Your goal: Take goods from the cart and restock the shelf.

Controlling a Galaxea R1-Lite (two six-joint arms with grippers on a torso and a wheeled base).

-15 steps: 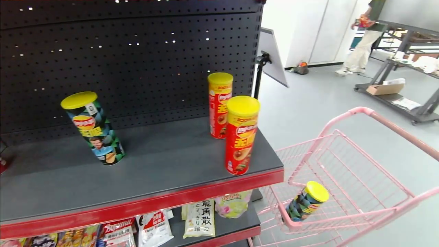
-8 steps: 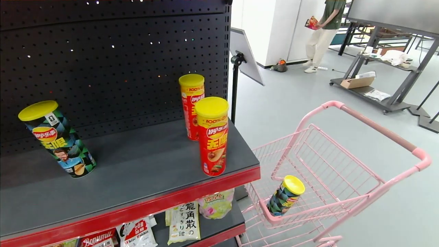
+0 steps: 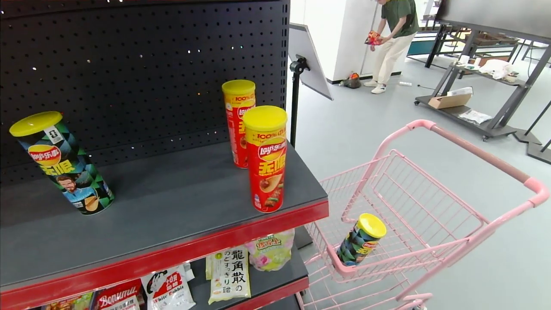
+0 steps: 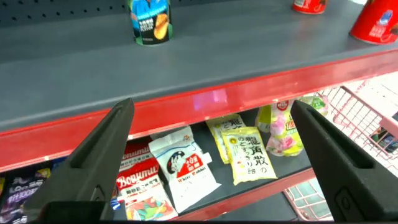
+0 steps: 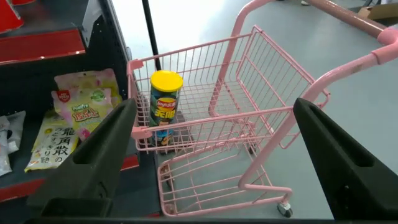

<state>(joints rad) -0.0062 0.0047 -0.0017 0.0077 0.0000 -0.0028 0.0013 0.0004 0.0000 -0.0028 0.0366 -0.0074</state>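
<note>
The chip can (image 5: 165,102) stands on its end in the pink cart (image 5: 277,109). Its yellow lid is on top and its long side goes up and down. In the head view it looks a little tipped, and I cannot tell if it really leans. It sits in the cart corner closest to the shelf (image 3: 172,202).

The right gripper (image 5: 212,102) hangs above the cart. Its two black fingers (image 5: 93,162) are spread wide with nothing between them. The can shows in the gap between them, close to one fingertip, well apart from the other, and lower than both.

The left gripper (image 4: 211,104) is spread wide too and holds nothing. The red strip (image 3: 193,246) on the shelf's front edge runs across the gap between its fingers (image 4: 336,162). Snack bags (image 4: 249,152) on the lower shelf (image 3: 282,280) show between the fingers, below the tips. Past the fingertips, a green can (image 3: 60,163), a front red can (image 3: 267,159) and a back red can (image 3: 238,122) stand on the shelf top, lids up.

The chip can is a smooth round tube with green and black shapes on it. The cart is thin pink wire with a thick round handle bar. The shelf top is a flat dark grey board. Behind it is a black back wall (image 3: 150,64) full of little holes. The floor (image 3: 387,129) is smooth and grey.
</note>
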